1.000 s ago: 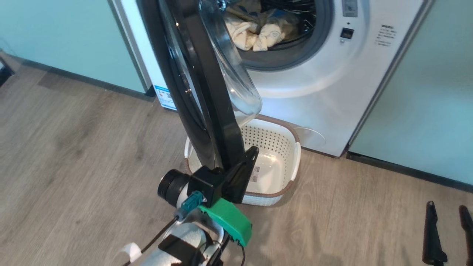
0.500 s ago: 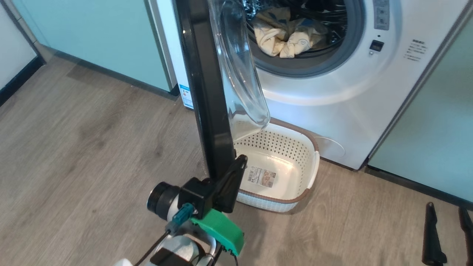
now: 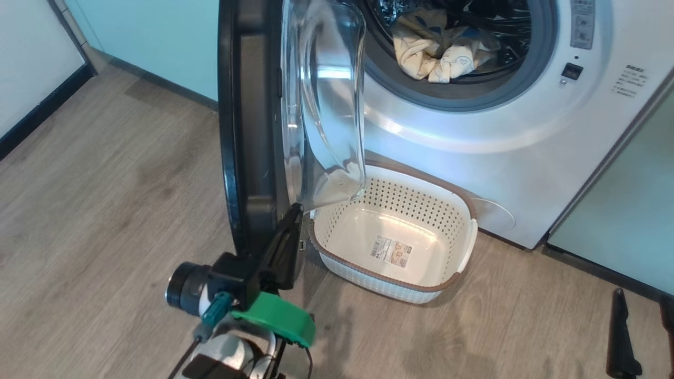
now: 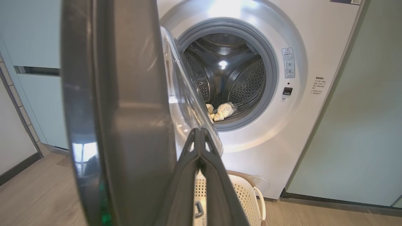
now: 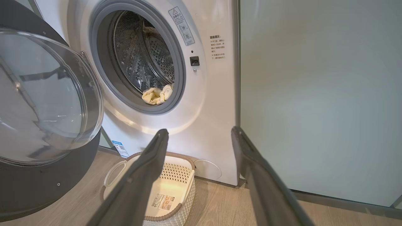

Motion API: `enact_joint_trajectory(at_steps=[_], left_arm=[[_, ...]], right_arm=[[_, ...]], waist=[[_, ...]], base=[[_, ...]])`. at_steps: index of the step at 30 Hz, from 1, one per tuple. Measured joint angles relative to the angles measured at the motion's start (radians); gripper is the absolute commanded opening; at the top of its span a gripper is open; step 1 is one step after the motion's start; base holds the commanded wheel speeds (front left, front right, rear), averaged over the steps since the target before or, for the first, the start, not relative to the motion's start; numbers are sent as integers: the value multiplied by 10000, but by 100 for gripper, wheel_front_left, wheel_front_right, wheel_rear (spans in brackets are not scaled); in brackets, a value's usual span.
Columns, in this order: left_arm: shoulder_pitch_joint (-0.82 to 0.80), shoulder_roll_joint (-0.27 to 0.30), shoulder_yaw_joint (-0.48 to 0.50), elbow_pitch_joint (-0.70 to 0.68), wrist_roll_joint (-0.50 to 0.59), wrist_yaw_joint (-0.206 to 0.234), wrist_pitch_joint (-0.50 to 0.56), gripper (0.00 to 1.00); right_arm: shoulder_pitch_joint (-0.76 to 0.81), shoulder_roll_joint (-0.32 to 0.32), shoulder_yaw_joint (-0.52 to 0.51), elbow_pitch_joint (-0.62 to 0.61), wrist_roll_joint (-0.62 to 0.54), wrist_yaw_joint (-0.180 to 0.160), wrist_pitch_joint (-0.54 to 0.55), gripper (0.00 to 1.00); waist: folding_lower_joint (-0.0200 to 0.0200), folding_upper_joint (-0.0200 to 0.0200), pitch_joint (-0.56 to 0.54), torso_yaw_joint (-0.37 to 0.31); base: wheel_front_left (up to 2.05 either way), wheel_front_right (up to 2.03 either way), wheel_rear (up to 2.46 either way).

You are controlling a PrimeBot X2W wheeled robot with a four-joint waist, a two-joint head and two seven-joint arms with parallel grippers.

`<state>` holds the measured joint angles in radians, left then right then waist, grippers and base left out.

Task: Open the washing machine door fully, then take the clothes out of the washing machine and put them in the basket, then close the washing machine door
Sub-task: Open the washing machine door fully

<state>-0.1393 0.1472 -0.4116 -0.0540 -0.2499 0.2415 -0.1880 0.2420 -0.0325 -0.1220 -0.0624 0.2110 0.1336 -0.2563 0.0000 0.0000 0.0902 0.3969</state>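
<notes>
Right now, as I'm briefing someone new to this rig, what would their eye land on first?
The washing machine door, black-rimmed with a bulging glass bowl, stands open edge-on at centre left of the head view, the shut left gripper at its lower edge. Behind it, pale yellow clothes lie in the drum of the washing machine at the top. An empty basket sits on the floor below the opening.

- Grey-brown wood-plank floor [image 3: 105, 200] ran across the room.
- Pale green cabinet panels [image 5: 314, 94] stood behind, with a dark plinth [image 5: 339, 198] at their foot.
- A white wall [image 3: 31, 52] with black skirting [image 3: 37, 113] closed the left.
</notes>
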Motion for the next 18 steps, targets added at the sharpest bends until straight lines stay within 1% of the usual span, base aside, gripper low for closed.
enact_joint_trajectory(at_steps=[8, 13, 18], left_arm=[[198, 169, 694, -54, -88, 309, -330, 0], [199, 274, 1306, 111, -288, 548, -508, 0], [201, 372, 1956, 385, -430, 679, -602, 0]], right_arm=[[-6, 0, -19, 2, -2, 0, 0, 100], [-14, 0, -19, 0, -17, 0, 0, 100], [-20, 0, -29, -10, -48, 0, 0, 100]], waist=[[0, 0, 112, 154], [0, 0, 189, 123], [0, 0, 286, 70]], base=[[0, 0, 0], [0, 0, 0], [0, 0, 0]])
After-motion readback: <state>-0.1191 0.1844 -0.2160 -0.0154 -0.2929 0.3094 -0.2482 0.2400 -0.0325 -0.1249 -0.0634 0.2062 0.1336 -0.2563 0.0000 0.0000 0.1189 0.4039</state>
